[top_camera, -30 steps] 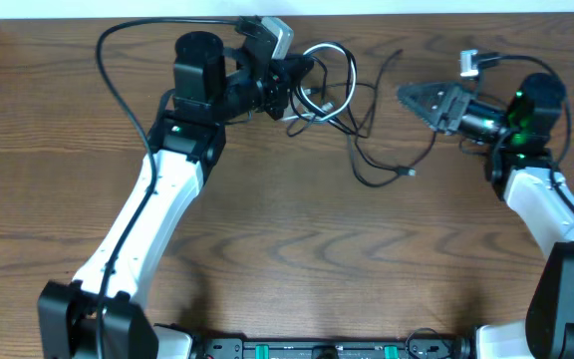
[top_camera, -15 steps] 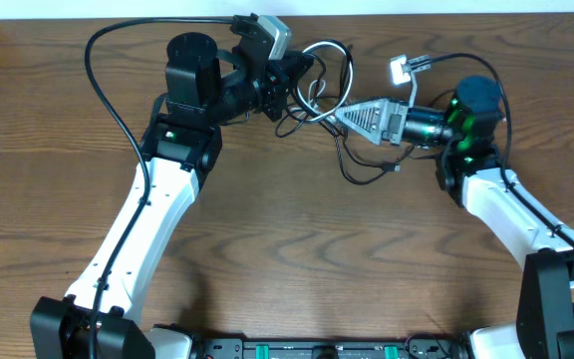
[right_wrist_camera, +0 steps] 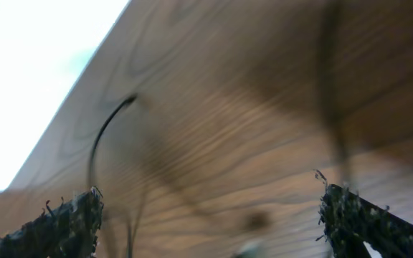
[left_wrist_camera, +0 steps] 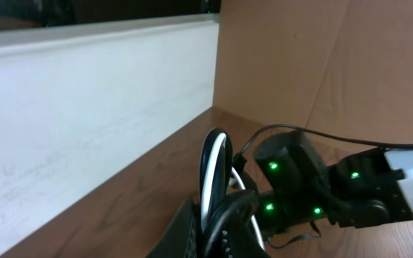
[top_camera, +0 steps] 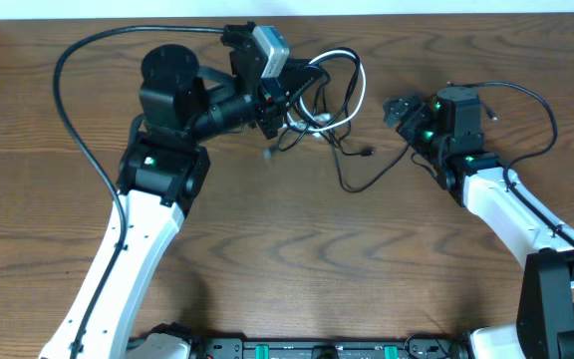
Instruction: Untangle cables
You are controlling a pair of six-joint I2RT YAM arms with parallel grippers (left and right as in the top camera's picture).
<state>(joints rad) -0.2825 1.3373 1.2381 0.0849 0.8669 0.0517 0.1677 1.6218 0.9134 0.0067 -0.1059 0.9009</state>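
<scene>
The cables (top_camera: 329, 105) hang in one knot from the left gripper, well above the bench (top_camera: 297, 259), about midway along it. A white cable (top_camera: 342, 60) loops out from the jaws with black strands threaded through it. One black cable (top_camera: 362, 178) trails out of the knot toward the near edge in a loose curve, a small plug end (top_camera: 366, 153) hanging beside it.

The left gripper (top_camera: 275, 100) is clenched on the left side of the knot, and its wrist view shows the white cable standing up right out of its jaws. That reads as an anchor hold, pinning the bundle so a strand can be drawn out of it.

On the other side, the right gripper (top_camera: 397, 108) hangs just beside the knot, toward the right edge. It is released, fingers (right_wrist_camera: 67, 226) spread wide with nothing between them. Its own view is blurred, showing wood grain, dark lines of cable and a white area beyond the bench's edge.

My read: it is lined up to take the trailing black cable and draw it away from the anchored side. The risk is that a pull tightens the knot rather than freeing it.
</scene>
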